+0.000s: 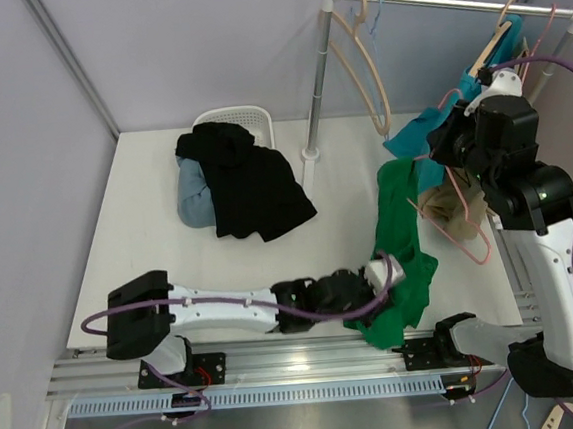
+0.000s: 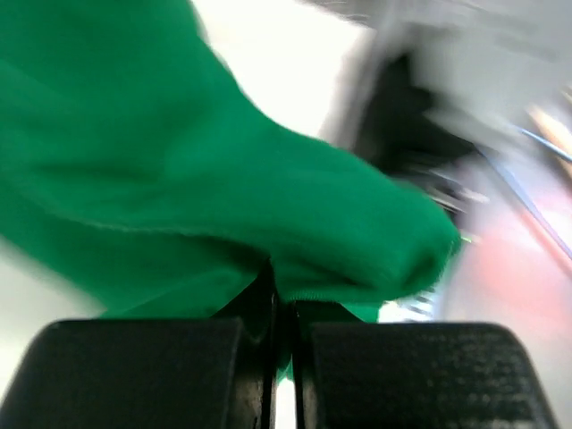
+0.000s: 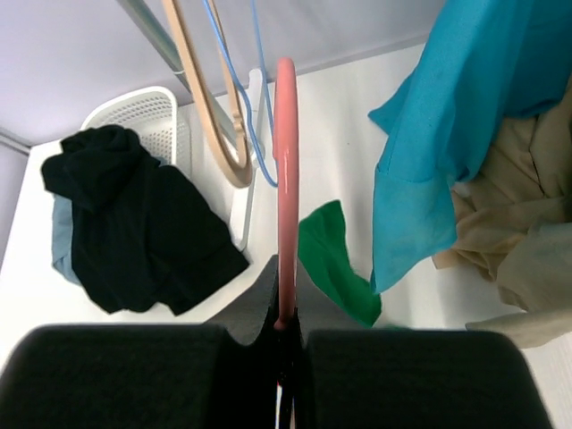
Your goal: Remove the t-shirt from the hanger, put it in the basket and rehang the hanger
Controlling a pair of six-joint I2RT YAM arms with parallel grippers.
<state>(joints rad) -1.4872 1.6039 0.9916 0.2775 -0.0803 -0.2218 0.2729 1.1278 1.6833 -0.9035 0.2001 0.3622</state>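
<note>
The green t-shirt [image 1: 400,227] runs as one long band. Its top end sits up near the right tool [image 1: 451,145], and its bottom end reaches the near edge of the table [image 1: 148,237]. There the left tool [image 1: 377,277] pinches it. The long axis therefore goes roughly from far to near, with one tool at each end.

The left wrist view shows the left tool [image 2: 284,335] pressed together on a bunched fold of the cloth. The right tool [image 3: 286,332] is clamped on the pink hanger [image 3: 286,179], which stands straight up out of it. A tip of green shows below and to the right.

The left arm is the nearer one to the bulk of the shirt. The likely next move is to draw the shirt down and away from the hanger while the right arm keeps the hanger high. Whether any cloth is caught on the hanger cannot be told from these views.

The shirt looks soft and limp, stretched thin in the middle and crumpled at the bottom. A teal garment [image 3: 447,134] hangs just beside the hanger and could snag.
</note>
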